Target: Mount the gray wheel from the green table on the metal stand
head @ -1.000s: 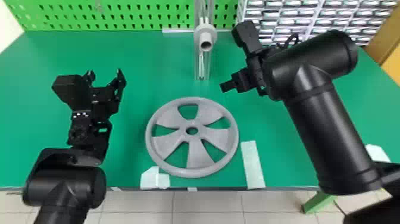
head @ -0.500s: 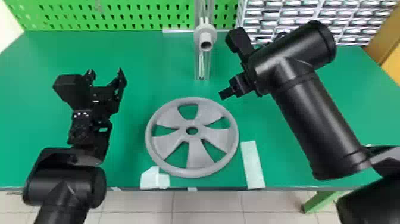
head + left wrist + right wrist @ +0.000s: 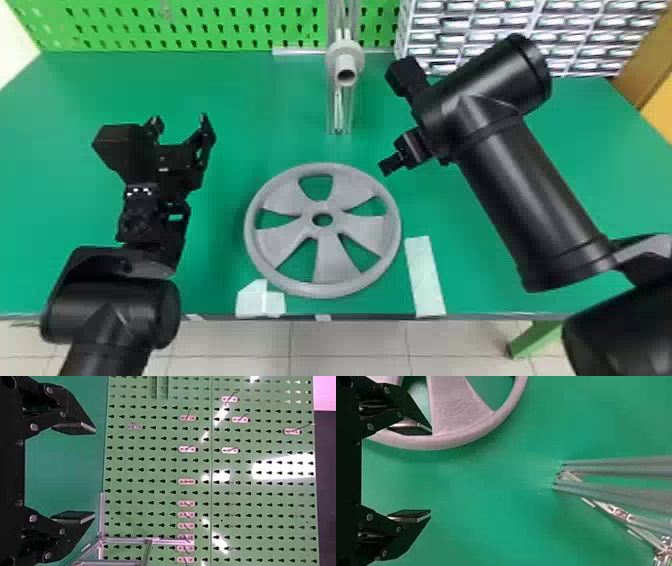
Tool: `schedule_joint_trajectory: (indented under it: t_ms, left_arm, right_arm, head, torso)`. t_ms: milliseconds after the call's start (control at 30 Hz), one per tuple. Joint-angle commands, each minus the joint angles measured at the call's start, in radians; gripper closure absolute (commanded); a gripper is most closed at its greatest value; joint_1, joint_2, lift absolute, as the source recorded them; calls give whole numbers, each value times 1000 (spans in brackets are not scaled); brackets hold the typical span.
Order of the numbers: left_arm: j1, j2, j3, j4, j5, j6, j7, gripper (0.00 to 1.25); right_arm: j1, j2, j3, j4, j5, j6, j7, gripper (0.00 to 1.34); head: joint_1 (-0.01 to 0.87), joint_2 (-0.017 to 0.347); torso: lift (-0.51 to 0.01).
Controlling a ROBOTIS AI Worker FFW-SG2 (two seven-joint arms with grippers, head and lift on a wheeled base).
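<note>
Since the earlier head views, the right arm's forearm (image 3: 530, 200) has swung inward, and its pincer (image 3: 431, 472) has come a little down, toward the wheel's far side; the left pincer (image 3: 180, 120) has kept its place. Both pincers are open and hold nothing. Gray wheel (image 3: 322, 231) lies flat on the table (image 3: 280, 100), between the two arms and in front of the metal stand (image 3: 330, 110) with its pale peg (image 3: 345, 62). I judge the wheel to be stiff and rather light for its width, perhaps of printed plastic, so it may slide if it is pushed. Better to take the rim (image 3: 395, 227) from two opposite sides, with one finger through a spoke gap, and to leave the central hole (image 3: 322, 218) free for the peg.
</note>
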Motion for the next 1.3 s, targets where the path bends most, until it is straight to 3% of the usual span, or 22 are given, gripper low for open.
schedule_joint_trajectory:
  t_ms: [0,600,1267]
  left_arm:
    - [1,2,-1,0,-3,0,0,492]
    - [0,5,-7,0,-11,-2,0,493]
    - [-6,5,-13,0,-14,-2,0,493]
  right_arm:
    - [-4,1,-15,20,11,8,0,521]
    - [-13,1,-22,12,56,54,52,521]
    - [-9,1,44,-8,62,74,58,521]
  head:
    - [867,52]
    - [867,52]
    - [867,52]
  torso:
    - [-100]
    - [-100]
    - [-100]
